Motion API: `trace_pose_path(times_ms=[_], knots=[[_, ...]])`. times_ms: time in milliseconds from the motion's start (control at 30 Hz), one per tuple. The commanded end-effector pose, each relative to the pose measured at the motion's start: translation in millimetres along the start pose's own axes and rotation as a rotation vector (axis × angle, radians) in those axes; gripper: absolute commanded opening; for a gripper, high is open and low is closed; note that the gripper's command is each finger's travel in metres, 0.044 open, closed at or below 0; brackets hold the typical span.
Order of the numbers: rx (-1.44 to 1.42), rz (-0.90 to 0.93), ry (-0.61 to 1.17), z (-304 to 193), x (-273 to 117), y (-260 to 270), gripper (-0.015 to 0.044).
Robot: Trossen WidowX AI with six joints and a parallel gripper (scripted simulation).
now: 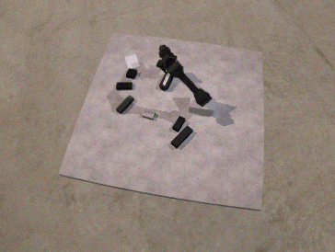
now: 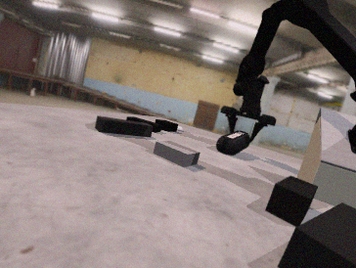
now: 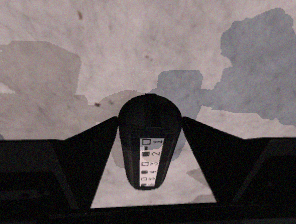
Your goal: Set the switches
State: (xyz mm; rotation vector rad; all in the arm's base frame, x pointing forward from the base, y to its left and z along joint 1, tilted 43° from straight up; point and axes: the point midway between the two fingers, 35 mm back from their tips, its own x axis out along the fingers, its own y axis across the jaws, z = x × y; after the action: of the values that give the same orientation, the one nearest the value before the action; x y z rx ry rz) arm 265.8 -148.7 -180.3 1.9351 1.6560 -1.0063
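Observation:
The dark controller unit [image 1: 164,85] [image 2: 232,145] [image 3: 131,150] is held off the bench [image 1: 138,161] [image 2: 98,196] [image 3: 125,60], with a rounded end between the fingers. My gripper [image 2: 240,139] [image 3: 150,120] is shut on it, one finger at each side. The white label [image 3: 157,159] faces the wrist camera and also shows in the exterior view [image 2: 237,135]. From the top down, its squares look empty, filled, empty, filled, empty; the sixth, at the lower edge, is foreshortened but looks filled. The switches face away and are hidden.
A white box [image 1: 132,61] and a dark cube [image 1: 132,74] [image 2: 291,200] stand near dark blocks [image 1: 124,85] [image 1: 125,104]. A small grey block [image 1: 148,116] [image 2: 176,153] lies apart. Two more dark blocks [image 1: 179,123] [image 1: 182,137] lie beside a greenish strip [image 1: 201,111].

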Motion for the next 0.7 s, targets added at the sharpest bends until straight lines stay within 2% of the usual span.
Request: trace_pose_path(times_ms=[0,667], knots=[[-0.008,0.010,-0.006,-2.2,-6.0,1.0,0.0336],[-0.008,0.010,-0.006,-10.0,-20.3,0.8,0.0336]])
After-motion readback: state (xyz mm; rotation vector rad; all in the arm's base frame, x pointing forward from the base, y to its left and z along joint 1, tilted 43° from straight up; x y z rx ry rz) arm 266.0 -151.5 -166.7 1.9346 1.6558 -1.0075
